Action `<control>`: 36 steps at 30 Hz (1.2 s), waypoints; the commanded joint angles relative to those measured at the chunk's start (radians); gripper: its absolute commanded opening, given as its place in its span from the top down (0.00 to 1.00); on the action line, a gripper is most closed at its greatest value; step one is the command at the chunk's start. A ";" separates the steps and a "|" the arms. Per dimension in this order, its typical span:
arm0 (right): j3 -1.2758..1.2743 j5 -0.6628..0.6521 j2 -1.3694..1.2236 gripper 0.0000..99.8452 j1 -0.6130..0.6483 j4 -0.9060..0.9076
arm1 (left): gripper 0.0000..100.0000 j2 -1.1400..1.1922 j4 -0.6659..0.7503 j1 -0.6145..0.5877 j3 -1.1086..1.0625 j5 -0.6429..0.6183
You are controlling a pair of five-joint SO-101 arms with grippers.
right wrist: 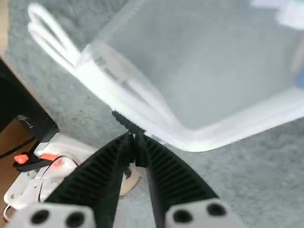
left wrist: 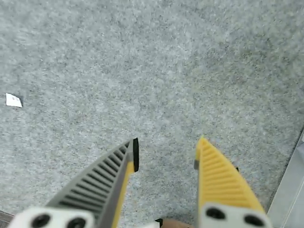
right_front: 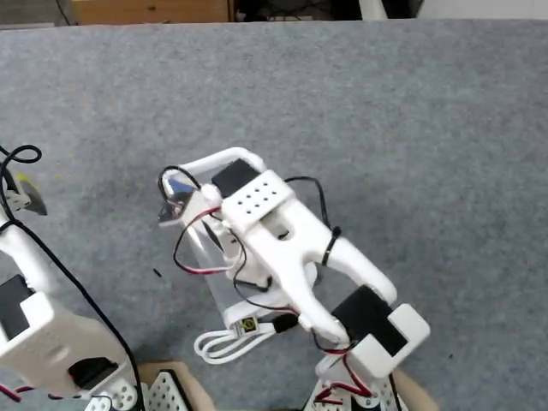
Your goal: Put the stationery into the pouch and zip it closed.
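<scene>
Along the far edge of the table I see a wooden strip (right_front: 150,10) at the left, then a dark gap and pale shapes I cannot make out. Grey felt (right_front: 428,128) covers the whole top, nubbly and evenly lit.

At the left edge a black cable (right_front: 21,156) curls on the felt, and my left arm (right_front: 51,334) stands over the near left corner. The left gripper (left wrist: 166,149) hangs above bare felt with its grey and yellow fingers well apart and nothing between them. A small white scrap (left wrist: 13,99) lies off to one side of it.

Toward the middle, my right arm (right_front: 282,231) folds over the pouch (right wrist: 199,71), which lies flat on the felt, clear-walled with a white rim. A looped white cord (right_front: 227,342) trails from its near end. Something blue and pale blurs through the pouch wall, but I cannot tell what it is. The right gripper (right wrist: 135,140) is at the rim, fingers pressed together on the black pull (right wrist: 124,121) of the zip. A wooden board (right_front: 184,381) shows by the arm bases.
</scene>
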State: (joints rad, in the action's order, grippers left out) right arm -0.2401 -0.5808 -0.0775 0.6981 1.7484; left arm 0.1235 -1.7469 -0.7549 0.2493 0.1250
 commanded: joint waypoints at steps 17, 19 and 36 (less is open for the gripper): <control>-0.372 -0.126 0.087 0.69 0.129 -0.068 | 0.79 -0.051 -0.014 -0.007 0.053 0.008; -0.403 -0.127 0.087 0.69 0.129 -0.092 | 0.79 -0.051 -0.014 -0.007 0.053 0.008; -0.467 -0.121 -0.031 0.69 0.169 -0.288 | 0.79 -0.051 -0.014 -0.013 0.053 0.008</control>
State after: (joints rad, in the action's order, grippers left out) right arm -0.7158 -0.6989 -0.0621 0.8546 1.5075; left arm 0.1235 -1.7469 -0.7549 0.2493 0.1250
